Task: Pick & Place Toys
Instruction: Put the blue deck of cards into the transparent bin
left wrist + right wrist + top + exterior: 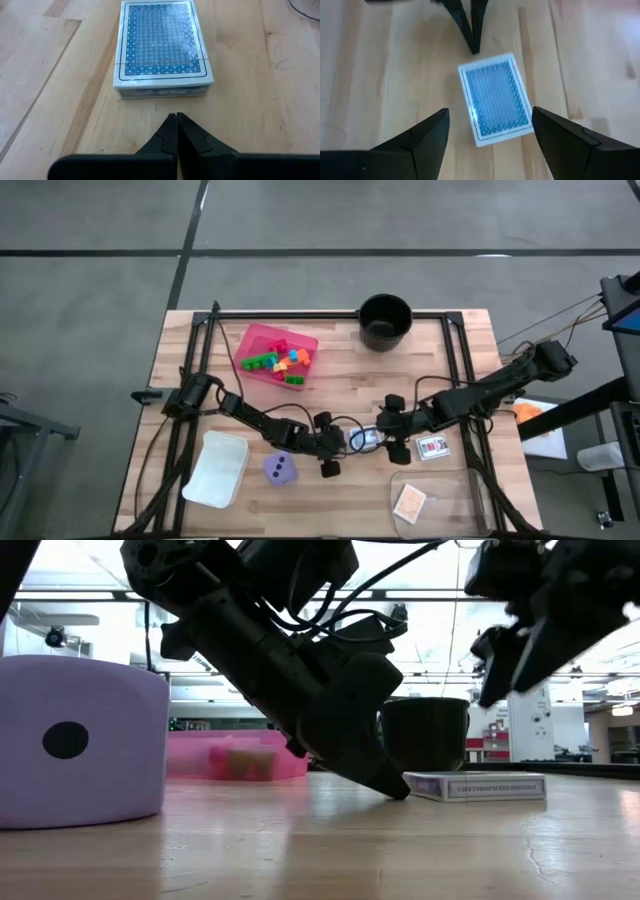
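A blue-backed card deck (161, 47) lies flat on the wooden table, also visible in the high view (366, 441). My left gripper (176, 117) is shut, its tips low at the table just short of the deck's near end, with a strip of bare wood between. My right gripper (490, 111) is open and above the deck, one finger on either side, apart from it. A white-red card (432, 447) lies to the right. An orange card (410, 502) lies in a clear tray. The purple die (281, 470) sits at the front. Several small bricks (280, 363) lie in the pink tray.
The pink tray (258, 340) stands at the back left and the black pot (385, 320) at the back centre. A white container (215, 468) lies at the front left and a clear tray (440, 480) at the front right. A black frame runs round the table.
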